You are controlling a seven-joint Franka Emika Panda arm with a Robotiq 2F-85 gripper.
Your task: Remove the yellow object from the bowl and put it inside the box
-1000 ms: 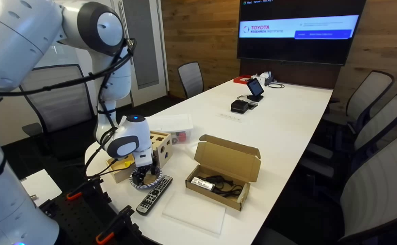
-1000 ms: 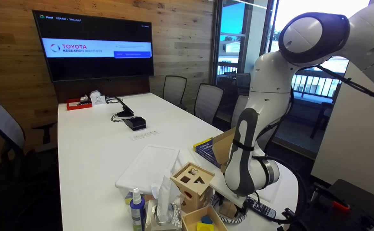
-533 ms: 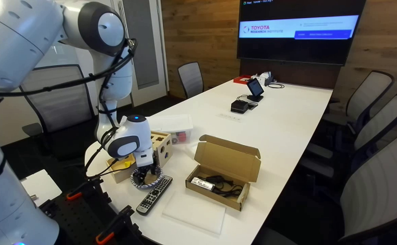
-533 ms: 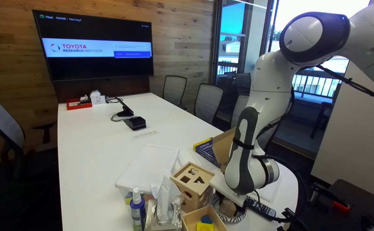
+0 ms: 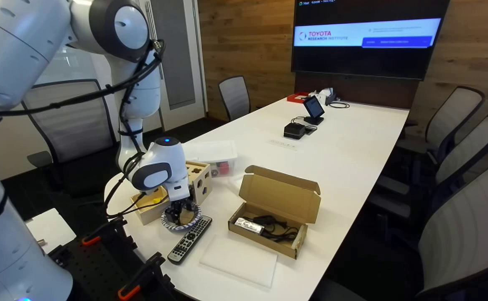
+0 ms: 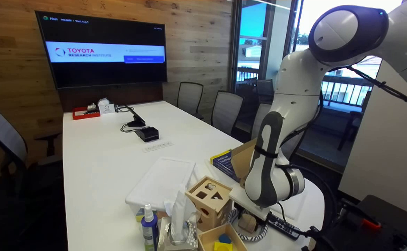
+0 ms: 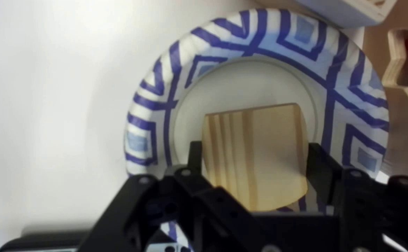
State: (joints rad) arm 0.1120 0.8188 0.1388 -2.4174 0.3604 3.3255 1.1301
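Gripper [image 7: 255, 153] clamped on wooden block [image 7: 270, 140], jaws block-wide, in or just above patterned bowl [image 7: 224, 40]; stripes parallel to pads [image 7: 195, 155], long axis unclear. Cardboard box [image 5: 279, 195]: black cables [image 5: 278, 236]. Wooden tray [image 6: 208, 240]: yellow piece [image 6: 223, 247], blue piece [image 6: 225, 238].

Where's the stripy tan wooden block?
In the wrist view, that wooden block is right of centre, held by the black gripper, framed by the round blue-and-white bowl.
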